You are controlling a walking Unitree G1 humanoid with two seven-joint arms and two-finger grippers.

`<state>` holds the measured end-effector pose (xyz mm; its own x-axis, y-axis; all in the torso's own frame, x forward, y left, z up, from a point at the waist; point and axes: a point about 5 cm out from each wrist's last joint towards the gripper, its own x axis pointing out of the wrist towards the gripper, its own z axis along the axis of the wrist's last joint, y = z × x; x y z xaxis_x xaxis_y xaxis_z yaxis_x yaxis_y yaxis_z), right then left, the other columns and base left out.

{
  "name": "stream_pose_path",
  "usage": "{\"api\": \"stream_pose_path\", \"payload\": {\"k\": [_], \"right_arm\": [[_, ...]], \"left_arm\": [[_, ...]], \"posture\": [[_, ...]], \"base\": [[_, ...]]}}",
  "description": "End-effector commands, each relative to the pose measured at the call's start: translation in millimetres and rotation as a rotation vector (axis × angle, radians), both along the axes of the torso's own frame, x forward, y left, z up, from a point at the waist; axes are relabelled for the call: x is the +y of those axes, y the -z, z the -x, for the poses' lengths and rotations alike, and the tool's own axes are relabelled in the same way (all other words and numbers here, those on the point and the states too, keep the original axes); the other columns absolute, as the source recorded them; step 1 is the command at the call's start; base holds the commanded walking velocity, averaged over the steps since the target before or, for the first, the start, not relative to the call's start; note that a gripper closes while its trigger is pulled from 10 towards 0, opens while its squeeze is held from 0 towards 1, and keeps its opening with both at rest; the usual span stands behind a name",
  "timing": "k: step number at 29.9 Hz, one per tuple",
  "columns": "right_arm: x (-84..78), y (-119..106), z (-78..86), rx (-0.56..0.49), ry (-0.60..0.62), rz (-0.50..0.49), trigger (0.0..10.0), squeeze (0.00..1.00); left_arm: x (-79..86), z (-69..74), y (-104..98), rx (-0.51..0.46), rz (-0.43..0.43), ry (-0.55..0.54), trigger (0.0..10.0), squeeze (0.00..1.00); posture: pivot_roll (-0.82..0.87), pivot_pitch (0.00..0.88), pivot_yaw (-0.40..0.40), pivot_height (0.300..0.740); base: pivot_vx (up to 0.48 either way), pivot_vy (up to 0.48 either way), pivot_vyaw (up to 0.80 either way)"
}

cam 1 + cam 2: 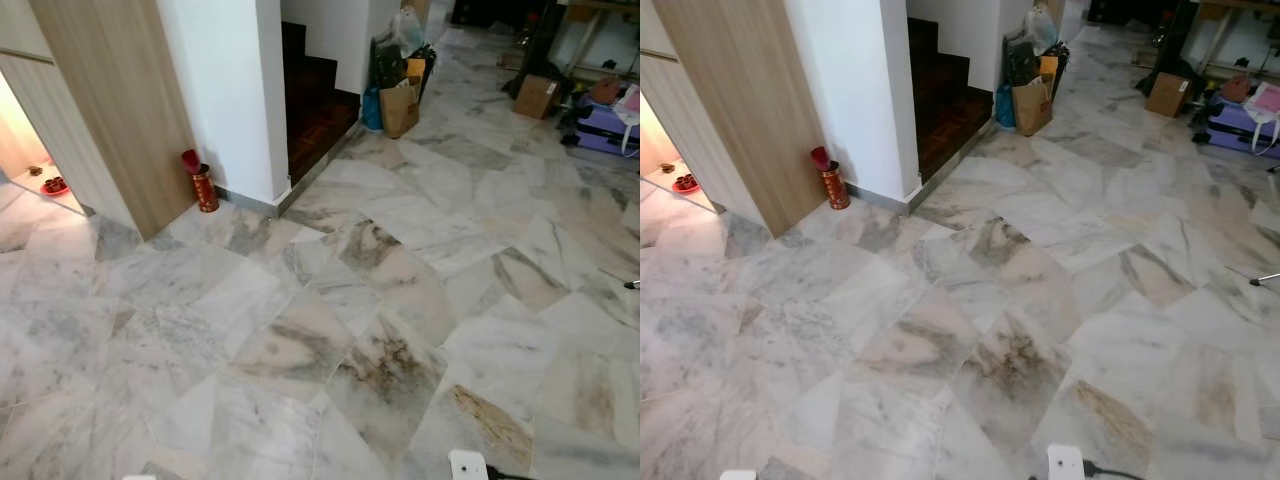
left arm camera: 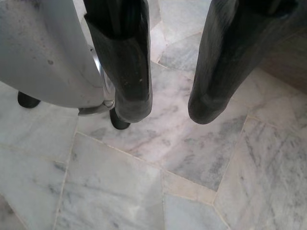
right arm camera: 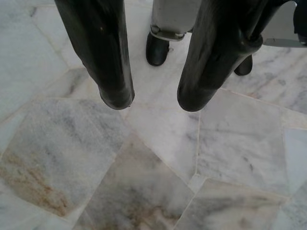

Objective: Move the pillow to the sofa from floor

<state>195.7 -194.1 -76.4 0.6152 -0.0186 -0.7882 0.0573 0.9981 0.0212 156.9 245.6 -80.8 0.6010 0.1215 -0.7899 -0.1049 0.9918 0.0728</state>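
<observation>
My left gripper (image 2: 168,112) hangs open over the pale marble floor (image 2: 182,153), its two black fingers (image 2: 127,72) well apart with nothing between them. My right gripper (image 3: 153,101) is open too, also pointing down at bare marble tiles (image 3: 144,158). Beside both grippers I see my own silver leg (image 2: 43,52) and black feet (image 3: 157,49). In the head views a wide stretch of grey-veined marble floor (image 1: 380,300) lies ahead of me.
A white wall corner (image 1: 225,90) and a wooden panel (image 1: 110,100) stand at the left, with a red tin (image 1: 204,188) at their foot. Dark stairs (image 1: 315,110) rise behind. Bags (image 1: 398,100), a cardboard box (image 1: 536,96) and a purple suitcase (image 1: 605,128) sit far right.
</observation>
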Motion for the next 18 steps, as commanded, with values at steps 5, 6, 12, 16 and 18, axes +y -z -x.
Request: {"api": "stream_pose_path", "payload": {"k": [5,6,12,16,18], "right_arm": [[-0.9,3,4.7,0.029,0.011,-0.001,10.0,0.00],[-2.1,3,5.0,0.025,0.013,0.000,10.0,0.00],[-8.9,-12,-4.2,-0.207,-0.042,0.042,10.0,0.00],[-15.1,-23,-7.9,-0.351,-0.020,0.041,10.0,0.00],[-18.9,-28,-8.1,-0.412,-0.007,0.041,10.0,0.00]], "left_arm": [[-2.8,8.0,4,0.038,0.008,0.026,10.0,0.00],[-5.2,7.8,5,0.041,0.006,0.047,10.0,0.00],[-16.2,7.4,7,0.057,-0.012,0.169,10.0,0.00],[-16.6,7.2,7,0.055,-0.013,0.175,10.0,0.00],[-16.5,7.2,7,0.055,-0.013,0.175,10.0,0.00]], "posture": [[0.04,0.091,0.012,0.740],[0.02,0.093,0.012,0.740],[-0.01,0.096,0.011,0.740],[-0.03,0.097,0.014,0.740],[-0.04,0.098,0.016,0.740]], "base": [[0.000,0.000,0.00],[0.000,0.000,0.00],[0.000,0.000,0.00],[0.000,0.000,0.00],[0.000,0.000,0.00]]}}
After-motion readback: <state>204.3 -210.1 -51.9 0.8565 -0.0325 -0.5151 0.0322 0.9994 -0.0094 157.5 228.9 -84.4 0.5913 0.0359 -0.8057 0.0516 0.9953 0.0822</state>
